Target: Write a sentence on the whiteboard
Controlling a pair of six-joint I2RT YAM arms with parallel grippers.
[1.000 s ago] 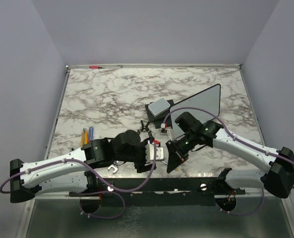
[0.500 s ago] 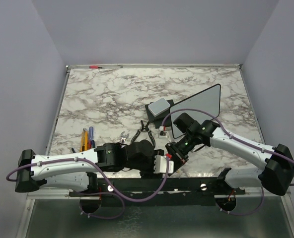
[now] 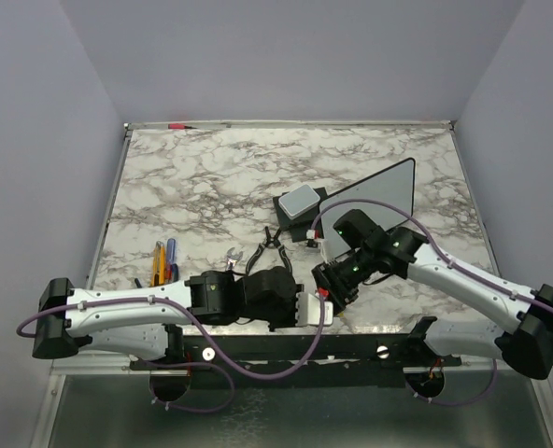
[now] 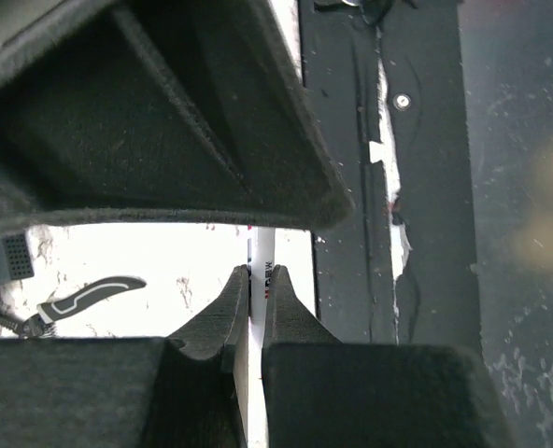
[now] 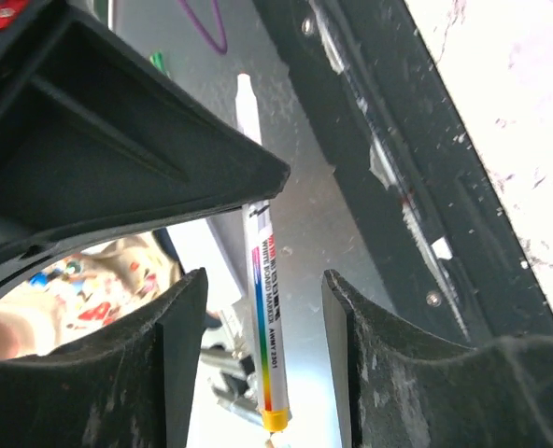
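Left hand (image 4: 258, 273) tight on marker (image 4: 262, 248)

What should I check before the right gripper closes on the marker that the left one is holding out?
1. Hold on the marker: ok, the left gripper is shut on its barrel.
2. Receiving side open: ok, the right gripper is open.
3. Alignment: ok, the marker runs through that gap and touches neither side.
4. Cap off: cannot tell.
5. Board in place: ok, the whiteboard sits on the table just beyond the right gripper.
6. Board face blank: cannot tell from above.
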